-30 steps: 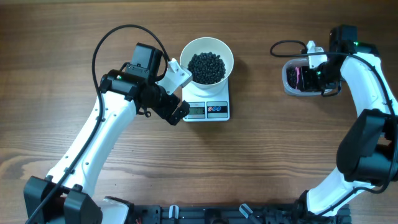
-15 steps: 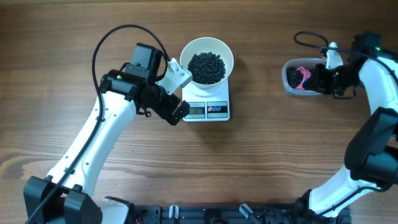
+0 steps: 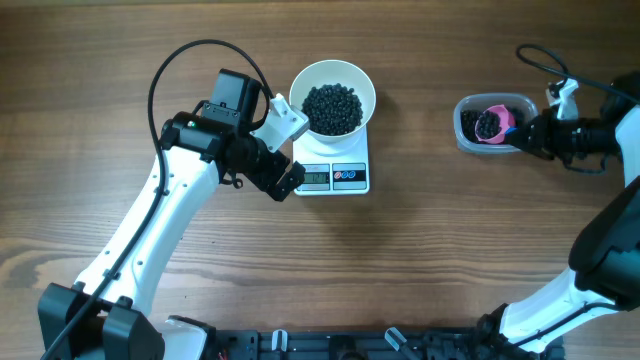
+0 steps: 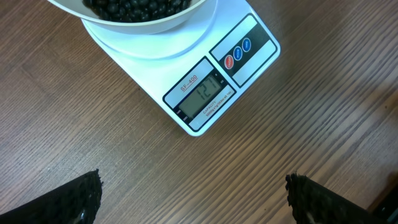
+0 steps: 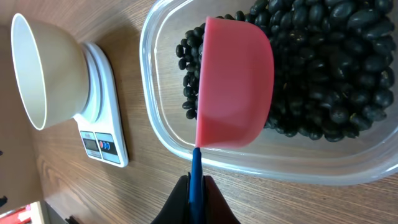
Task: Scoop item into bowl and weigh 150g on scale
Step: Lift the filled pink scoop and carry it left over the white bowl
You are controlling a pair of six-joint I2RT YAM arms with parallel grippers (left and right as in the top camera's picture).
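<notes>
Many glossy black beans, heaped in white bowl; scale beneath

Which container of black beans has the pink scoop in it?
The clear plastic tub at right, pink scoop inside; the white bowl on the scale holds only beans.

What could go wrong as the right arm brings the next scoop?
The scale reads 121, so a full pink scoop could overshoot. The right gripper pinches the thin blue handle; it might twist and spill beans before reaching the bowl. The open left gripper sits close to the scale; a nudge would disturb the reading.
</notes>
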